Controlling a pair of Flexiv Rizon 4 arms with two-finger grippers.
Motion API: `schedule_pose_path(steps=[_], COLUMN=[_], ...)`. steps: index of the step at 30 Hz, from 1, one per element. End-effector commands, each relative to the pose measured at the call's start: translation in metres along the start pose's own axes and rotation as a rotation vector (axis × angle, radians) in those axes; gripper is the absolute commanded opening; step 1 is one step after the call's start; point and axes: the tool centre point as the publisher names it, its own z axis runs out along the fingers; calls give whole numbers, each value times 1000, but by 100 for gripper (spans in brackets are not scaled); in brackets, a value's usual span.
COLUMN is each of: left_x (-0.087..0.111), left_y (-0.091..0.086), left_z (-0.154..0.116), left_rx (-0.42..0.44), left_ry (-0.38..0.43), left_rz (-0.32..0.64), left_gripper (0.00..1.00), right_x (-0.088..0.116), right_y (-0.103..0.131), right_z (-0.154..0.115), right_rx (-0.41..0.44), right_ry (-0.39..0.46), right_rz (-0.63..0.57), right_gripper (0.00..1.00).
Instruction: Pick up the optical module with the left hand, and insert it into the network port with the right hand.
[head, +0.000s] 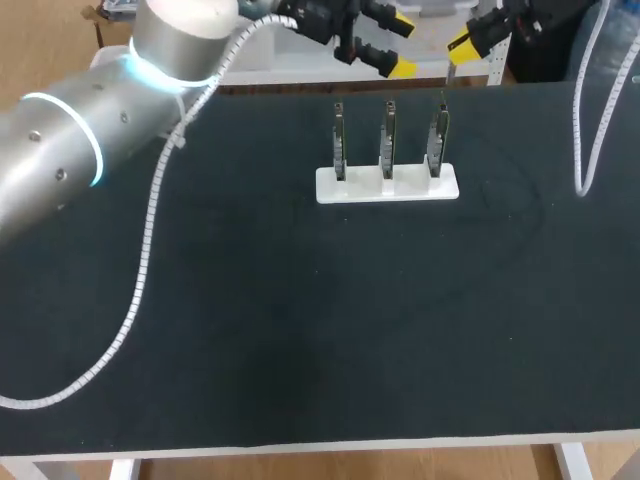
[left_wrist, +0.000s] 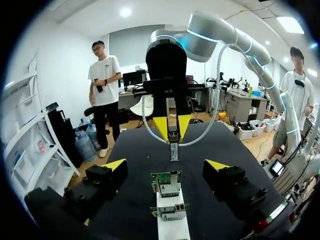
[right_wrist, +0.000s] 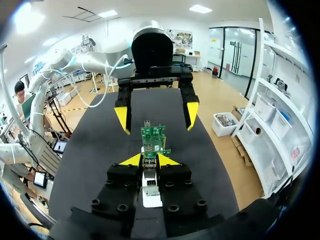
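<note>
Table (head: 300, 340): black cover, with your left arm's white spiral cable (head: 140, 290) trailing over the near left part.
Holder (head: 387, 186): white base past the middle, with three network-port boards (head: 386, 140) upright in a row.
Right gripper (right_wrist: 149, 160): at the far edge above the right-hand board, fingers down and closed on the optical module (left_wrist: 173, 151); you cannot tell whether module and board touch.
Left gripper (head: 400, 45): far edge, facing your right one along the row, fingers spread wide, holding nothing.

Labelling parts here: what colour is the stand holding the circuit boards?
The stand is white, clearest in the head view.
</note>
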Motion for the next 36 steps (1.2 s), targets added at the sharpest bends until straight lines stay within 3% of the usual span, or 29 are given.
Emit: schedule_pose_path(steps=[1,11,27,36], left_x=[0,7,14,19], left_y=[-8,-19,-20,-23], left_z=[-9,-6,-8,5], left_rx=[-13,15,15,25], left_ry=[51,202,217,227], left_rz=[-4,-2,-76,-123], left_gripper=[100,100,100,100], right_x=[0,0,-1,0], right_y=[3,4,7,8], right_z=[1,2,3,2], right_rx=[8,9,8,10], right_ry=[0,-2,0,-2], right_rz=[3,6,5,5], right_gripper=[0,0,0,0])
